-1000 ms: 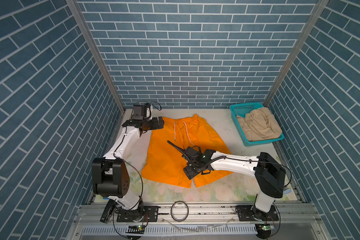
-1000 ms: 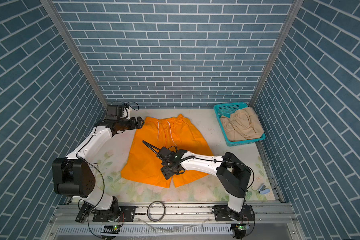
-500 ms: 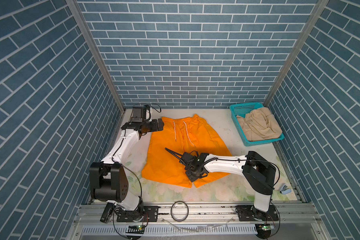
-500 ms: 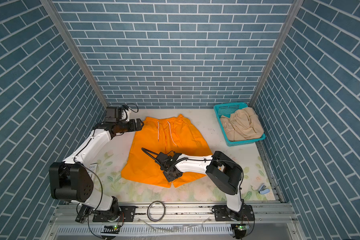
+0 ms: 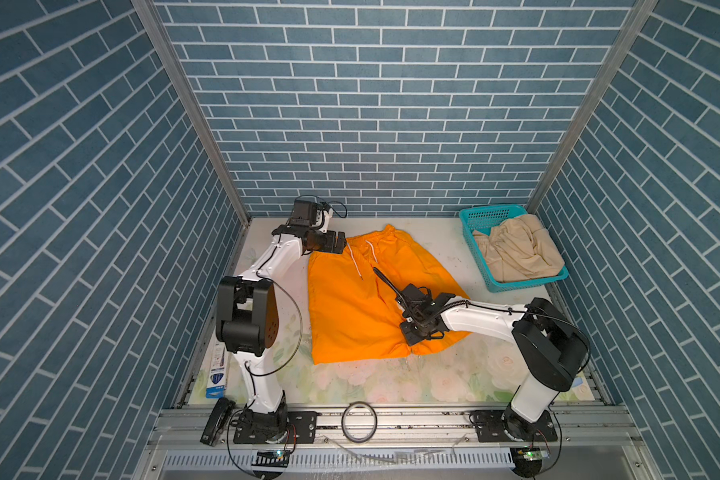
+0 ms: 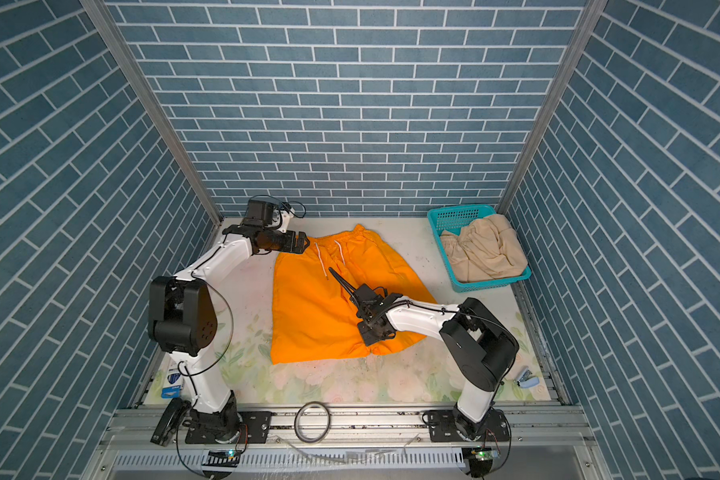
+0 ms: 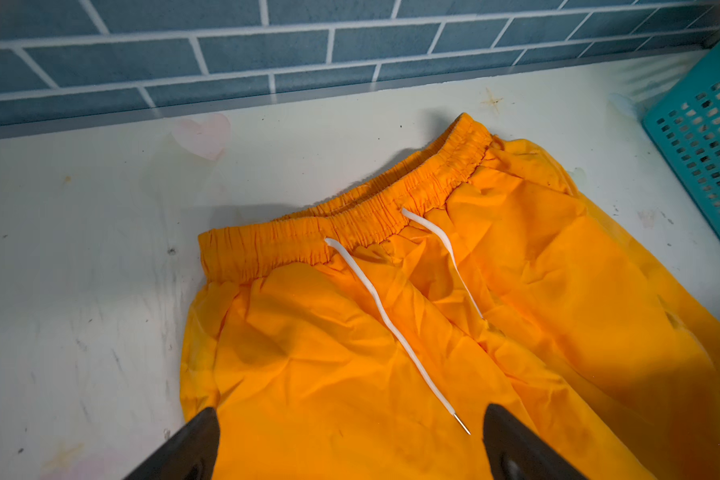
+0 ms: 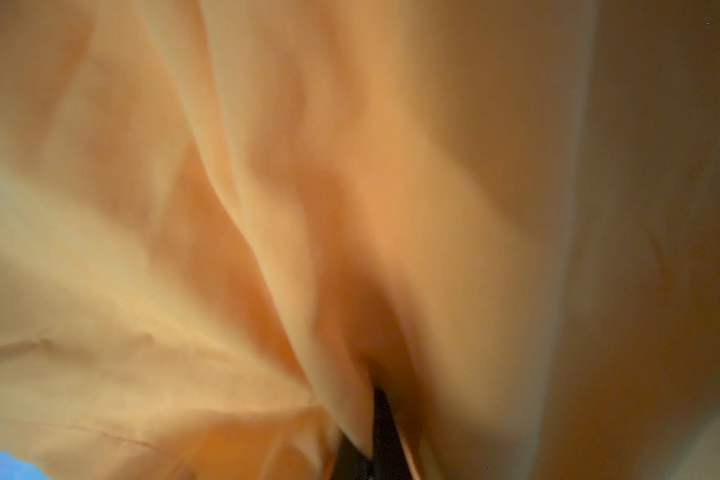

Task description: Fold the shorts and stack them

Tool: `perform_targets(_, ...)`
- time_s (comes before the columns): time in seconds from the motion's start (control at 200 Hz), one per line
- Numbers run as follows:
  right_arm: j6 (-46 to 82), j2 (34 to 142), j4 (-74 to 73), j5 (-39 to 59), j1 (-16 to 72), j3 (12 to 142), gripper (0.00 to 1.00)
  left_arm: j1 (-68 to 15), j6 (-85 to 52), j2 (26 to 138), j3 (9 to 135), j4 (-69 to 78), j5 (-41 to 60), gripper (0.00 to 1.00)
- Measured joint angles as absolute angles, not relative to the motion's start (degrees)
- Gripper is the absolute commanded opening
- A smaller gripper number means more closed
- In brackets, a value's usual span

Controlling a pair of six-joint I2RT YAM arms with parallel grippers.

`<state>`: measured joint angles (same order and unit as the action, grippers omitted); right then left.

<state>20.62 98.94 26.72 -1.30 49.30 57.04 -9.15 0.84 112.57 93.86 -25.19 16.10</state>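
We are hovering our left gripper (image 7: 352,430), jaws spread wide and empty, over the near waistband end of the orange shorts (image 5: 350,307), which are lying flat mid-table. Our right gripper (image 5: 411,335) is pinching their cloth near the crotch hem. We are judging this the first fold's start; next, the left needs a waistband grip. The beige shorts (image 5: 516,253) are waiting in the teal basket (image 5: 486,210).

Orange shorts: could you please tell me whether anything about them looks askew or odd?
Yes. The orange shorts lie skewed, the waistband slanting, one end peaked toward the back wall, and cloth near the hem puckers where the right fingers pinch it.
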Motion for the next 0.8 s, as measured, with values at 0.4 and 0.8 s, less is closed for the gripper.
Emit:
perform_targets(0.4, 16.45, 98.32, 25.15, -0.62, 48.45, 55.94, 0.00, -9.39, 8.29, 136.64, 121.80, -33.89, 6.96, 0.78)
perform_targets(0.8, 16.40, 97.89, 24.32, 0.54, 47.53, 55.40, 0.00, -8.75, 6.55, 142.10, 125.10, -42.30, -0.49, 0.18)
